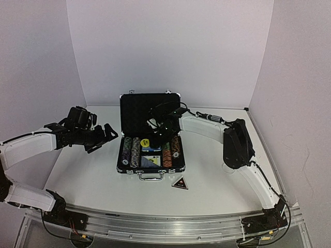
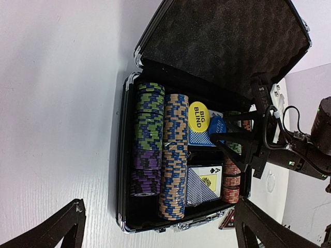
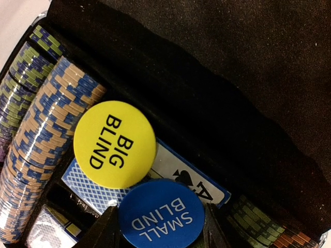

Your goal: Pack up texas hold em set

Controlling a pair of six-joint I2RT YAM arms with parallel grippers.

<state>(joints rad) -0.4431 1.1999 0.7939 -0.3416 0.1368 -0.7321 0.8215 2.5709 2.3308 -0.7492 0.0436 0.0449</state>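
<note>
Open briefcase (image 1: 137, 110), chips (image 2: 173, 155), decks (image 2: 202, 186), yellow disc (image 3: 114, 143), blue disc (image 3: 161, 214)

The left arm (image 1: 26, 147) and right arm (image 1: 199, 125) look alike: smooth white shell links joined by bulky black motor housings (image 1: 238, 144). The left claw (image 1: 105, 138) and right claw (image 1: 155, 132) are matt black, with flat, tapering, wedge-like fingers (image 2: 59, 228). A thin black cable (image 1: 269, 181) runs along the right arm's lower link. Another cable (image 2: 265, 129) loops past a small white bracket (image 2: 273, 98) behind that claw. The black bases (image 1: 57, 206) sit on a ribbed aluminium rail (image 1: 165, 225), with red and orange wires (image 1: 77, 236) beside them.
</note>
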